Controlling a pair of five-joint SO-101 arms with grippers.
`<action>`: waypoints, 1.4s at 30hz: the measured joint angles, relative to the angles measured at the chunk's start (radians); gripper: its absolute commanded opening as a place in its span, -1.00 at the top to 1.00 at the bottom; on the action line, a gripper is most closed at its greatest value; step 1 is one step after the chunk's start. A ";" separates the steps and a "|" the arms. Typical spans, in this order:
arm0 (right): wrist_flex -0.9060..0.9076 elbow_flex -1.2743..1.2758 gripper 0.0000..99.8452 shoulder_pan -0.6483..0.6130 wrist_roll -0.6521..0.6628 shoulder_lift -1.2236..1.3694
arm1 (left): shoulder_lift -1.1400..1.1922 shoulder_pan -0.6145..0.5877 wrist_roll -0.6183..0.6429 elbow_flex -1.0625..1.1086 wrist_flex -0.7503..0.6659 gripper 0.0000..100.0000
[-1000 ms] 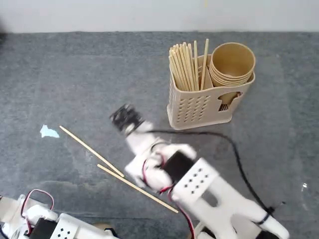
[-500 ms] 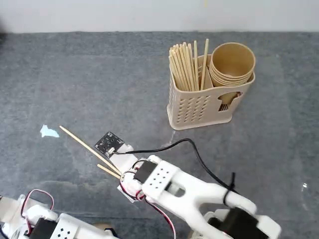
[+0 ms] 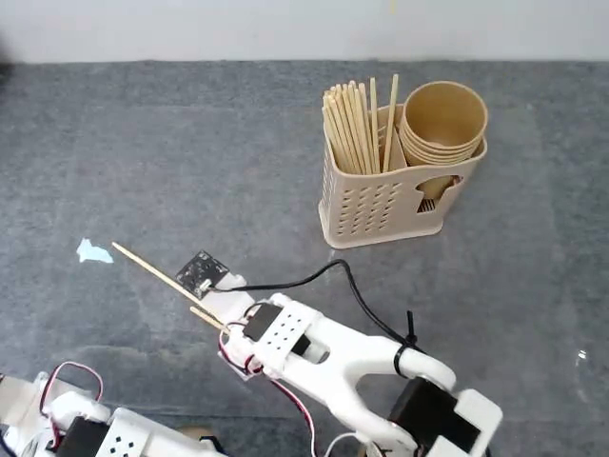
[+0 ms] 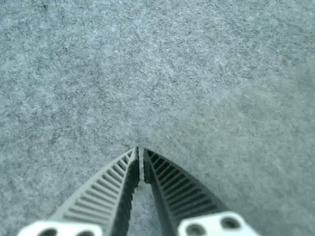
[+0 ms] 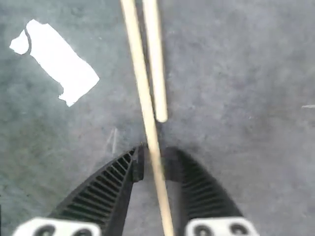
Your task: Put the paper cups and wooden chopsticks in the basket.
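Two loose wooden chopsticks lie on the grey carpet at the front left; the longer chopstick [image 3: 152,269] [image 5: 142,88] runs between the fingers of my right gripper [image 5: 155,152]. The shorter chopstick [image 5: 153,49] ends just ahead of the fingertips. The right gripper is open by a narrow gap, low over the carpet and straddling the stick. The beige basket [image 3: 381,205] at the back right holds a bundle of chopsticks [image 3: 354,124] and stacked paper cups [image 3: 444,119]. My left gripper [image 4: 140,152] is shut over bare carpet, its arm [image 3: 76,428] at the front left corner.
A pale scrap of paper [image 3: 93,252] [image 5: 56,61] lies on the carpet left of the loose chopsticks. The right arm's black cable [image 3: 352,286] loops across the carpet in front of the basket. A pale wall edges the carpet at the back.
The right arm has come down to the loose chopsticks with a small shift sideways. Its gripper now sits over one of them. The left arm has not moved.
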 measured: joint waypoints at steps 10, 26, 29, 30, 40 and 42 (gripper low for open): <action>-0.002 0.012 0.98 0.086 0.075 -0.008 | 0.000 0.000 -0.005 0.000 0.021 0.97; 0.025 0.021 0.99 0.253 0.233 -0.600 | 0.000 0.000 -0.005 0.000 0.021 0.97; 0.026 -0.025 0.99 0.288 0.247 -0.675 | 0.000 0.000 -0.005 0.000 0.021 0.97; 0.026 -0.052 0.99 0.302 0.249 -0.690 | 0.000 0.000 -0.005 0.000 0.021 0.97; -0.089 -0.262 0.99 0.502 0.292 -0.717 | 0.000 0.000 -0.005 0.000 0.021 0.97; -0.175 -0.262 0.99 0.540 0.325 -0.717 | 0.000 0.000 -0.005 0.000 0.021 0.97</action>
